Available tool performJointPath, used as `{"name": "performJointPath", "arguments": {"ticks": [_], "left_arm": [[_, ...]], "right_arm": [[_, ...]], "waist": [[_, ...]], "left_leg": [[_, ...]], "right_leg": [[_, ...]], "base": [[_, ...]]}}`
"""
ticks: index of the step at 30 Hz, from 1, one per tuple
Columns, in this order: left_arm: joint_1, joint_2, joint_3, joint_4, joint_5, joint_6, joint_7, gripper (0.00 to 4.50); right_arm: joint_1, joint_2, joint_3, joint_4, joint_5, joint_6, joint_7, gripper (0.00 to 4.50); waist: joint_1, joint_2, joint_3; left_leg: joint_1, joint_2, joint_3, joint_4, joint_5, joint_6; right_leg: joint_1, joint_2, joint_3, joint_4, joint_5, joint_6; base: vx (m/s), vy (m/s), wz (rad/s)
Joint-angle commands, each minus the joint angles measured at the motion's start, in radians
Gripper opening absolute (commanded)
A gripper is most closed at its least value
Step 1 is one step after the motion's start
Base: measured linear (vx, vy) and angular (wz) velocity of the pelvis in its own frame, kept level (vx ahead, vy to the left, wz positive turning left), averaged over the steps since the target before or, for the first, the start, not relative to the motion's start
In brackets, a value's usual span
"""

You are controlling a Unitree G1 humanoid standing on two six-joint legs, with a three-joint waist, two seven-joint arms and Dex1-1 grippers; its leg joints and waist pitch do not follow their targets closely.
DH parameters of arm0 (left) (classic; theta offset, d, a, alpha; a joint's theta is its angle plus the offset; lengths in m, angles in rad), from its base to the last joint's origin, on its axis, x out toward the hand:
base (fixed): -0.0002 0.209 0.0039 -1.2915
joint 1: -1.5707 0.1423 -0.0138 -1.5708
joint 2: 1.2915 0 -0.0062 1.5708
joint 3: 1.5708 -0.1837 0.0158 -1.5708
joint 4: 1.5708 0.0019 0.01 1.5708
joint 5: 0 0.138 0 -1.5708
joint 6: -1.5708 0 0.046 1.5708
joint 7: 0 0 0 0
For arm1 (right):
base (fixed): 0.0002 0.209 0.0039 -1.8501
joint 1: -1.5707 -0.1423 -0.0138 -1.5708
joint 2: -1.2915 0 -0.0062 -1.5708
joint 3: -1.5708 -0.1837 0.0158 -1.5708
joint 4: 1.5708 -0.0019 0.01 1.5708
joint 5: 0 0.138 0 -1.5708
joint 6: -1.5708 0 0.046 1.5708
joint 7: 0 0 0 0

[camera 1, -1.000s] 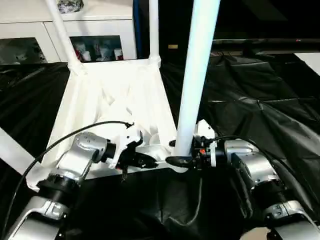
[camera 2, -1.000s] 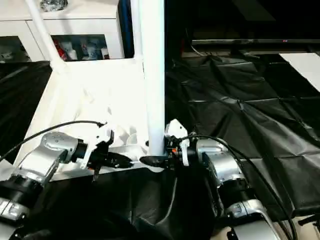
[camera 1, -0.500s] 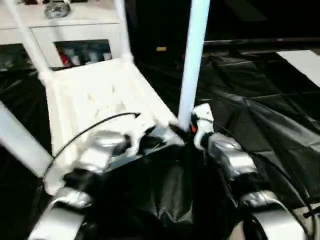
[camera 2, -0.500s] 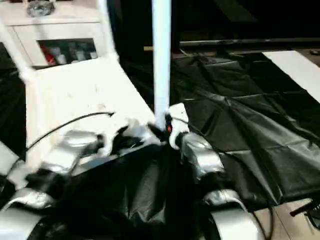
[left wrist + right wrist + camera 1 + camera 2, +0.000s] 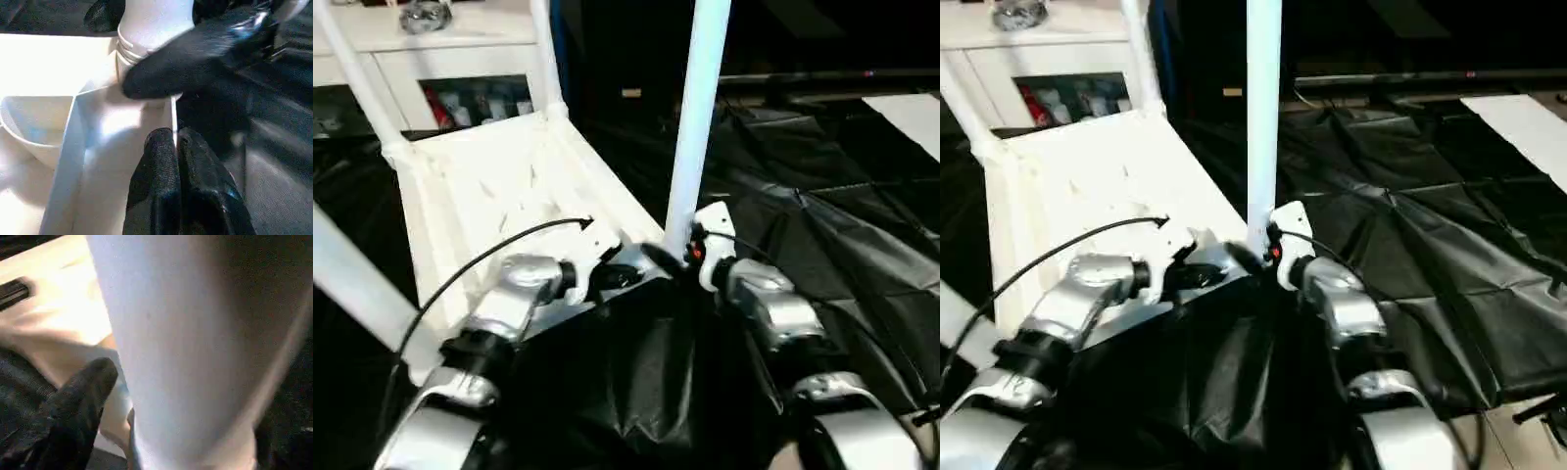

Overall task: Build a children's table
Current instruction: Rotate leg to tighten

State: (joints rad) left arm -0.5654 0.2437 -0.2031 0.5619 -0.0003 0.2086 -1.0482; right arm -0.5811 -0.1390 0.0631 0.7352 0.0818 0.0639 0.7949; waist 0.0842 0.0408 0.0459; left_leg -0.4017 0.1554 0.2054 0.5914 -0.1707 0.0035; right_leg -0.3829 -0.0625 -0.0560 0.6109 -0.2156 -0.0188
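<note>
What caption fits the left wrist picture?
Closed black left gripper pinching the upturned white plastic tabletop's rim beside a white tubular leg.

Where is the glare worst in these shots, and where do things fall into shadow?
Left eye view: the tabletop glares so brightly that its ribs barely show, and the black sheet carries glossy highlights along its folds. Left wrist view: the tabletop wall is washed out near the socket. Right wrist view: the leg is bright on one side and shaded toward the other.

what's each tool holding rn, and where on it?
Right tool grips the near leg at its base, just above the corner socket. Left tool is shut on the near rim of the tabletop, beside that socket.
</note>
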Motion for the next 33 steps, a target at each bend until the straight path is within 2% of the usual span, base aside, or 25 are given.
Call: {"name": "performJointPath", "arguments": {"ticks": [1,4,6,8,9,11,14,19,21,24,26,28,31,33], "left_arm": [[0.002,-0.019,-0.07,-0.075,-0.055,-0.038,-0.128,0.0],[0.018,0.014,-0.074,-0.102,-0.064,-0.034,-0.187,0.0],[0.024,0.03,-0.075,-0.114,-0.069,-0.018,-0.218,0.0],[0.033,0.05,-0.083,-0.132,-0.078,-0.004,-0.254,0.0],[0.037,0.057,-0.085,-0.141,-0.083,0.003,-0.266,0.0],[0.044,0.069,-0.088,-0.155,-0.091,0.016,-0.284,0.0],[0.061,0.094,-0.099,-0.189,-0.103,0.044,-0.331,0.0],[0.075,0.107,-0.104,-0.209,-0.105,0.056,-0.354,0.0],[0.078,0.111,-0.106,-0.214,-0.108,0.06,-0.354,0.0],[0.074,0.098,-0.097,-0.208,-0.106,0.059,-0.322,0.0],[0.066,0.084,-0.086,-0.194,-0.094,0.052,-0.282,0.0],[0.056,0.069,-0.075,-0.177,-0.083,0.05,-0.241,0.0],[0.014,0.004,-0.035,-0.118,-0.061,0.035,-0.102,0.0],[-0.011,-0.03,-0.021,-0.09,-0.054,0.039,-0.035,0.0]], "right_arm": [[0.031,-0.005,0.107,-0.041,0.003,0.026,0.156,4.27],[0.049,-0.054,0.123,-0.098,0.023,0.06,0.274,4.27],[0.051,-0.075,0.134,-0.105,0.021,0.072,0.316,4.27],[0.055,-0.094,0.144,-0.115,0.026,0.083,0.36,4.27],[0.058,-0.103,0.148,-0.121,0.03,0.088,0.38,4.27],[0.062,-0.113,0.153,-0.129,0.034,0.097,0.409,3.94],[0.076,-0.128,0.164,-0.164,0.047,0.122,0.447,3.76],[0.089,-0.132,0.174,-0.191,0.055,0.147,0.471,3.42],[0.095,-0.131,0.178,-0.197,0.056,0.152,0.476,3.15],[0.106,-0.121,0.181,-0.206,0.049,0.16,0.463,3.08],[0.106,-0.094,0.163,-0.191,0.046,0.167,0.399,2.75],[0.099,-0.072,0.145,-0.169,0.044,0.172,0.342,2.73],[0.06,0.013,0.078,-0.077,0.03,0.174,0.096,2.64],[0.04,0.056,0.05,-0.031,0.02,0.163,-0.033,2.64]], "waist": [[0.004,-0.005,-0.063],[0.013,-0.003,-0.06],[0.015,-0.002,-0.057],[0.016,-0.003,-0.057],[0.015,-0.004,-0.056],[0.017,-0.004,-0.057],[0.021,-0.004,-0.059],[0.024,-0.004,-0.058],[0.024,-0.004,-0.057],[0.024,-0.004,-0.057],[0.024,-0.003,-0.058],[0.021,-0.003,-0.055],[0.013,-0.002,-0.051],[-0.003,-0.001,-0.048]], "left_leg": [[0.031,0.093,-0.042,-0.068,-0.168,0.073],[0.034,0.097,-0.042,-0.07,-0.194,0.068],[0.038,0.099,-0.043,-0.076,-0.24,0.04],[0.041,0.1,-0.045,-0.079,-0.26,0.021],[0.039,0.099,-0.044,-0.08,-0.261,0.019],[0.039,0.099,-0.044,-0.079,-0.249,0.016],[0.038,0.098,-0.043,-0.076,-0.217,0.03],[0.039,0.098,-0.043,-0.076,-0.224,0.027],[0.041,0.098,-0.043,-0.077,-0.238,0.02],[0.043,0.099,-0.044,-0.079,-0.247,0.009],[0.04,0.097,-0.044,-0.078,-0.239,0.008],[0.04,0.097,-0.045,-0.081,-0.255,-0.001],[0.044,0.093,-0.05,-0.082,-0.309,-0.032],[0.046,0.092,-0.058,-0.087,-0.355,-0.063]], "right_leg": [[0.032,-0.105,0.05,-0.06,-0.009,-0.243],[0.03,-0.105,0.05,-0.064,-0.063,-0.239],[0.026,-0.105,0.05,-0.07,-0.135,-0.234],[0.026,-0.106,0.051,-0.071,-0.159,-0.232],[0.025,-0.105,0.052,-0.071,-0.161,-0.232],[0.026,-0.106,0.052,-0.068,-0.143,-0.232],[0.026,-0.106,0.051,-0.065,-0.107,-0.236],[0.026,-0.107,0.051,-0.067,-0.127,-0.235],[0.024,-0.107,0.052,-0.07,-0.15,-0.232],[0.022,-0.106,0.053,-0.071,-0.162,-0.227],[0.024,-0.107,0.053,-0.069,-0.147,-0.228],[0.021,-0.109,0.054,-0.072,-0.169,-0.227],[0.019,-0.115,0.056,-0.084,-0.274,-0.212],[0.016,-0.116,0.055,-0.09,-0.358,-0.188]], "base": [[0.0,0.0,0.0],[0.0,0.0,0.0],[0.0,0.0,0.0],[0.0,0.0,0.0],[0.0,0.0,0.0],[0.0,0.0,0.0],[0.0,0.0,0.0],[0.0,0.0,0.0],[0.0,0.0,0.0],[0.0,0.0,0.0],[0.0,0.0,0.0],[0.0,0.0,0.0],[0.0,0.0,0.0],[0.0,0.0,0.0]]}}
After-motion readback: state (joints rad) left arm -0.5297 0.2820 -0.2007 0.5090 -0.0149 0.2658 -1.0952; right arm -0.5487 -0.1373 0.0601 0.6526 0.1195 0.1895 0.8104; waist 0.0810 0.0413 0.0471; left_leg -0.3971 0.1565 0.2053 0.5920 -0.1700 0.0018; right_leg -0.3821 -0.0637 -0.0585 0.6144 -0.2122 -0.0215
